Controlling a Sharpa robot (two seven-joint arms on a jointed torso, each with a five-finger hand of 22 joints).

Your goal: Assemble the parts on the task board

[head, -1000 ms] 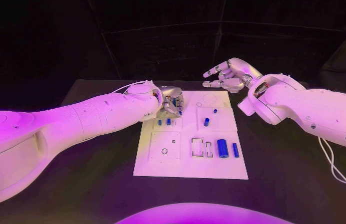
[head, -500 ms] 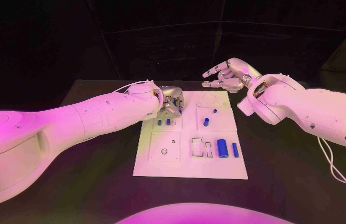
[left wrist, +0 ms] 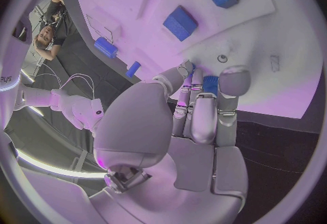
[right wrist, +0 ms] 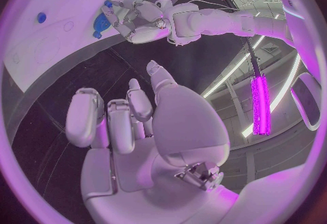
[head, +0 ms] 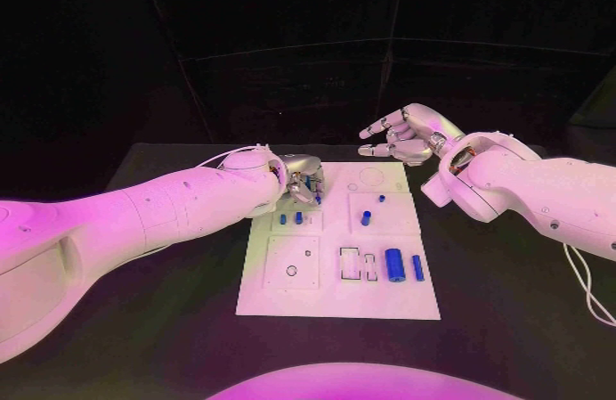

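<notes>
The left hand (head: 303,183) is reaching down onto the far left corner of the board (head: 336,304), its fingers (left wrist: 194,105) curling in around a small blue part (left wrist: 210,83) at their tips, grasping it against the white surface. Just beside this hand, two blue blocks (head: 291,217) are standing in their slots, and further to its right more blue parts (head: 366,216) are sitting mid-board. The right hand (head: 403,135) is hovering above the board's far edge, released, fingers spread and holding nothing, well apart from the cylinders (head: 395,264) lying nearer the robot on the desk (head: 154,329)
</notes>
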